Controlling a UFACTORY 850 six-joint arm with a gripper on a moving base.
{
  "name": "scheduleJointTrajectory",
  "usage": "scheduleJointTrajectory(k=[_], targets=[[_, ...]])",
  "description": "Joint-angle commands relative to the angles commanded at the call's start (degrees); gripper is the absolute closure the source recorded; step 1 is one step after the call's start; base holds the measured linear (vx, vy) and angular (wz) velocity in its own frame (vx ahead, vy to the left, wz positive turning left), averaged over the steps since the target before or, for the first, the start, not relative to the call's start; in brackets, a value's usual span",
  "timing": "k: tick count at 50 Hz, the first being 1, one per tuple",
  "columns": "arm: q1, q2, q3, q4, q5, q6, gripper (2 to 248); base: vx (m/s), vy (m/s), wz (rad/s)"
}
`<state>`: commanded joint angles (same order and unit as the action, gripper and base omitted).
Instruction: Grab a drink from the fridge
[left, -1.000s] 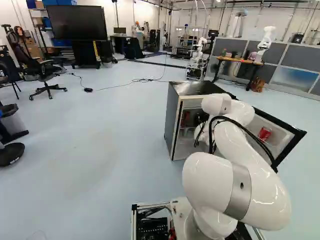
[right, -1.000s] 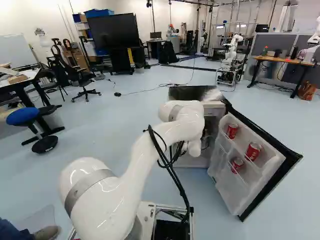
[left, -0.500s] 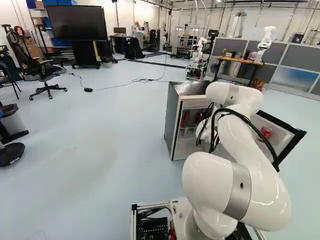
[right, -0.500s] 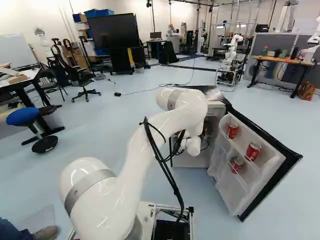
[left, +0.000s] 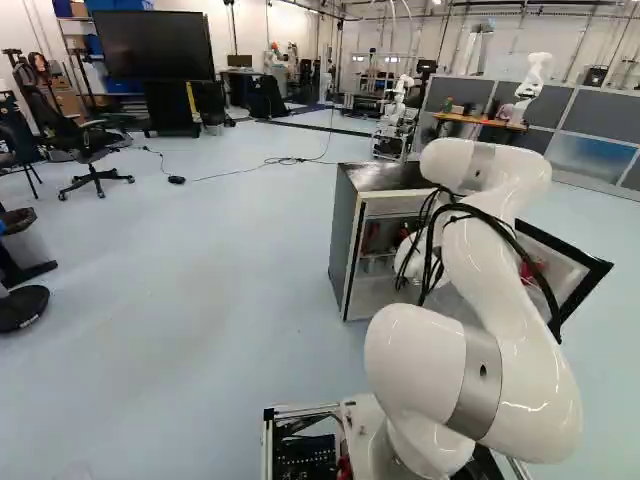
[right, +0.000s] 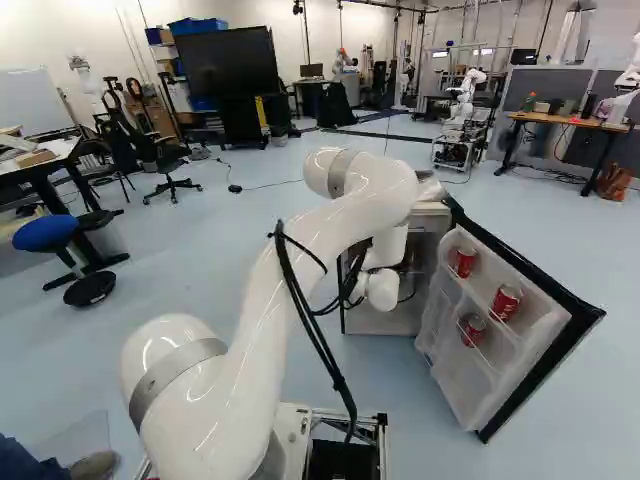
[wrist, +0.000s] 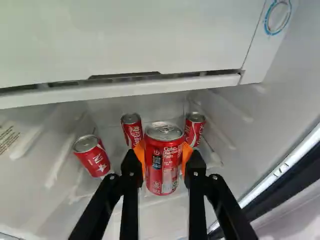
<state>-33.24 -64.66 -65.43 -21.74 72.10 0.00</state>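
The fridge (left: 345, 235) stands open ahead of the arm, its door (right: 455, 385) swung out to the right. In the base views the arm's front part hides the gripper and the held can. The wrist view shows my gripper (wrist: 164, 156) inside the fridge, its orange pads against both sides of an upright red can (wrist: 164, 167), shut on it. Three more red cans stand behind or beside it: a tilted-looking one (wrist: 93, 156) on one side, one (wrist: 132, 129) just behind a finger, and another (wrist: 194, 129) behind the other finger.
A white compartment front (wrist: 125, 45) spans the fridge above the cans. The door shelves hold red cans, including one (right: 506, 302) near the outer edge. Another robot (right: 462, 100) stands beyond the fridge. A wooden-topped table (right: 570, 121) is far right.
The arm's elbow and forward links have risen and come back somewhat toward the base, bending more sharply. The base, fridge and door cans have not moved.
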Motion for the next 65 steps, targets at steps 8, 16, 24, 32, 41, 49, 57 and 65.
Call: scheduleJointTrajectory(k=[8,16,24,32,41,49,57,65], targets=[[-0.2,3.1,4.1,0.0,0.0,0.0,158,0.0,0.0,0.0],[-0.4,6.3,8.0,0.0,0.0,0.0,158,0.0,0.0,0.0],[-0.6,9.4,11.9,0.0,0.0,0.0,158,0.0,0.0,0.0],[-0.8,12.5,15.7,0.0,0.0,0.0,158,0.0,0.0,0.0],[-0.8,16.0,19.8,0.0,0.0,0.0,158,0.0,0.0,0.0],[-0.6,19.0,23.3,0.0,0.0,0.0,158,0.0,0.0,0.0],[-0.2,22.0,26.6,0.0,0.0,0.0,158,0.0,0.0,0.0],[0.1,25.1,29.9,0.0,0.0,0.0,158,0.0,0.0,0.0]])
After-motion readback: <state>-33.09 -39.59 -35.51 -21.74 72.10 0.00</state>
